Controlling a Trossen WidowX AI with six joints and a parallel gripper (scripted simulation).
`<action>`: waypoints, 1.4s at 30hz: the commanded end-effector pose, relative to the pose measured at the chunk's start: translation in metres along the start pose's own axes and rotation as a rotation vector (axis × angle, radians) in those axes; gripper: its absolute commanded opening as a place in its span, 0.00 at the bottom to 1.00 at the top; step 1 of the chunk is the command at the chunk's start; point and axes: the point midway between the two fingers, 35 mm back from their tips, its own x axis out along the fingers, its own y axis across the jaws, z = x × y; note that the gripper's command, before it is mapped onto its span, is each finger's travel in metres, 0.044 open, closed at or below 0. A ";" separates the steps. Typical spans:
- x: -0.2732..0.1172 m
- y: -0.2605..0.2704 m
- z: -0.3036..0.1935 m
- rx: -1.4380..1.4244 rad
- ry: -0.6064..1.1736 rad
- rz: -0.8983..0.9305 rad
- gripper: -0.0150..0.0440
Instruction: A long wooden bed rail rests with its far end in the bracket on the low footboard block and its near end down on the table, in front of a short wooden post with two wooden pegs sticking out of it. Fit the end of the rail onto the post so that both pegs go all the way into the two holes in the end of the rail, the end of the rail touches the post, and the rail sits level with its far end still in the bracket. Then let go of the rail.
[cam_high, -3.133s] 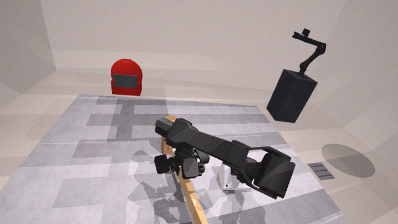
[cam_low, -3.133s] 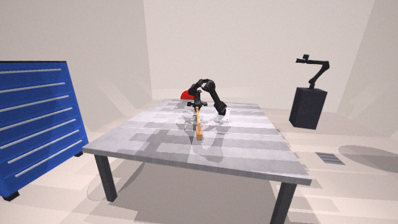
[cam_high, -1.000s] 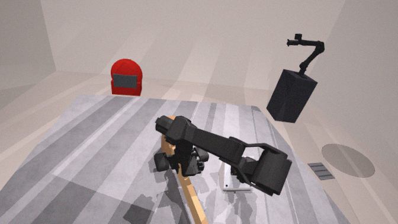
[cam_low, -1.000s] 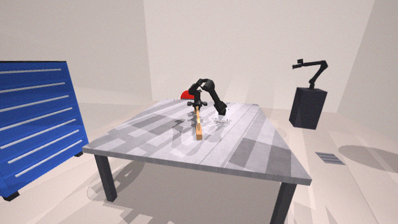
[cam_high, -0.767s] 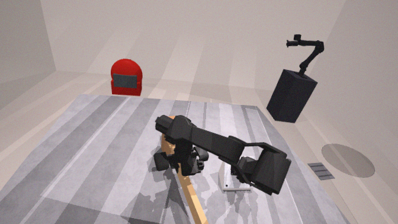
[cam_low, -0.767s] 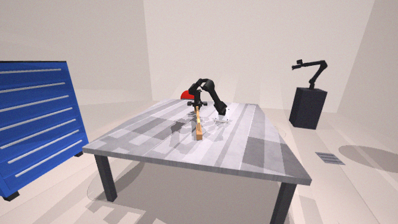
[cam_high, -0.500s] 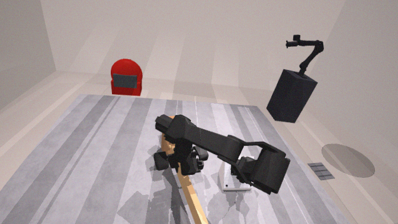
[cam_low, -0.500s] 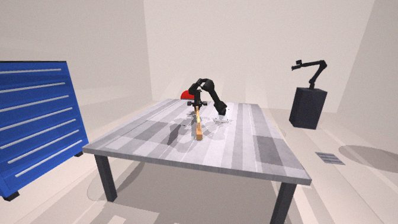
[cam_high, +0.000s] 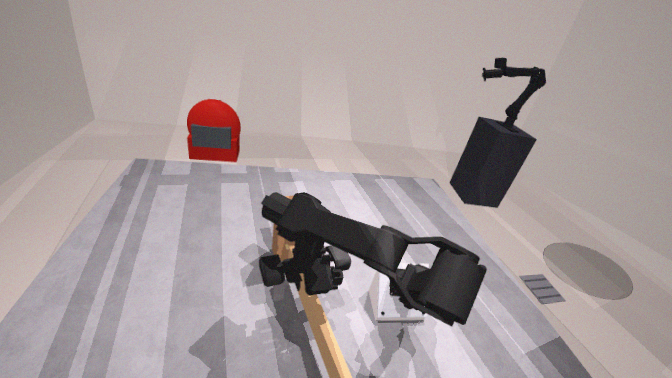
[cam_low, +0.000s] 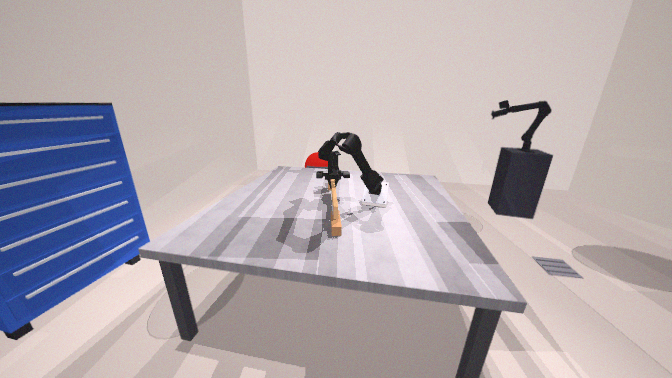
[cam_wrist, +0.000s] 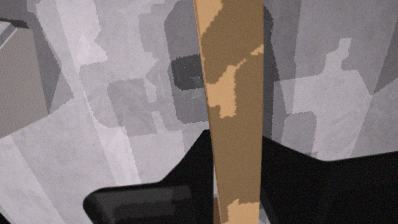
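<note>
The long wooden rail (cam_high: 320, 330) (cam_low: 335, 202) (cam_wrist: 237, 100) runs from under my gripper toward the low footboard block (cam_low: 336, 231), where its far end meets the block in the exterior view. My gripper (cam_low: 333, 183) (cam_wrist: 222, 133) points down and is shut on the rail, with one dark finger on each side in the wrist view. Behind the gripper in the top camera stands the wooden post (cam_high: 278, 242), mostly covered by the arm. The pegs, the holes and the contact between rail end and post are hidden, so I cannot tell whether they are fitted. The bracket is too small to make out.
The arm's white base plate (cam_high: 400, 315) (cam_low: 375, 203) stands on the table (cam_high: 150, 280) (cam_low: 225, 240), to the right of the rail in the top and exterior views. The arm's upper links arch above the rail and post. A red object, a blue cabinet and a second arm are beyond the table.
</note>
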 end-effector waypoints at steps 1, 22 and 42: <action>-0.002 -0.002 -0.004 -0.002 0.007 -0.005 0.25; -0.002 -0.002 -0.010 -0.002 0.008 -0.005 0.25; -0.003 -0.001 -0.015 -0.002 0.008 -0.005 0.25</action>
